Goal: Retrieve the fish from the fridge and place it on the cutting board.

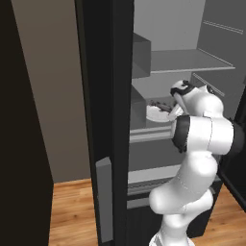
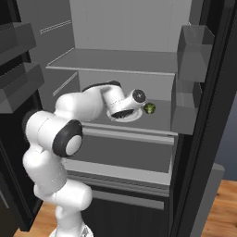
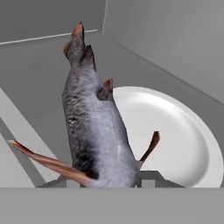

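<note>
Fridge point(image 2: 125, 28): open, grey shelves, arm reaching onto the middle shelf point(image 2: 162, 118).
Plate point(image 3: 183, 135): white, on that shelf, beside a small green ball point(image 2: 149, 109).
Fish point(image 3: 94, 131): grey, roughly level above the plate, head end between the fingers.
Pincer point(image 2: 121, 113): pinching the fish near its head.
Risk, judged: the grip sits near one end, so the fish may swivel, slip out, or catch the shelf above during withdrawal.
</note>
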Controlling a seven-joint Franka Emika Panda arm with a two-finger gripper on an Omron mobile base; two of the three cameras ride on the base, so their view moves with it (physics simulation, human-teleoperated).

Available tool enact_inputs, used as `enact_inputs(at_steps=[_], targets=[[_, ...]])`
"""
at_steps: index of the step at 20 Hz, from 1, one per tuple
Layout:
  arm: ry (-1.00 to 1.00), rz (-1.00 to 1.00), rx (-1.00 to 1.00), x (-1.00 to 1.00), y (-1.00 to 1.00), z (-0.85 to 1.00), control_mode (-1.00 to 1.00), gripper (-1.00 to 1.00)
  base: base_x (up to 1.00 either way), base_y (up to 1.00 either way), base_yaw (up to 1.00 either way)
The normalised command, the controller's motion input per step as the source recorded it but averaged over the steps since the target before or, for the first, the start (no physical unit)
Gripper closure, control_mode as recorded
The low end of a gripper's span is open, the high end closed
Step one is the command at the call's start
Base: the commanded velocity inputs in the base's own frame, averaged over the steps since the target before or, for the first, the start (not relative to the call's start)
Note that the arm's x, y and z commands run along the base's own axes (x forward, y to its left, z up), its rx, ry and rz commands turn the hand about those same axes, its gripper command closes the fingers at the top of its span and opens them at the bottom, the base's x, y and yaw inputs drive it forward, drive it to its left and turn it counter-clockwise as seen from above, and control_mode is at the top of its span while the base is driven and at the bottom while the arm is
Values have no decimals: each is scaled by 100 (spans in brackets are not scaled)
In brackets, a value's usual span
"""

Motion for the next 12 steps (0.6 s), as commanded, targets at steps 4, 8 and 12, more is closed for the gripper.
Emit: enact_inputs(at_steps=[4,8,12], targets=[[-15,8,0,-77,0,23,-100,100,0,0,0],[-13,10,0,-68,0,22,-100,100,0,0,0],[-5,14,0,-50,0,23,-100,100,0,0,0]])
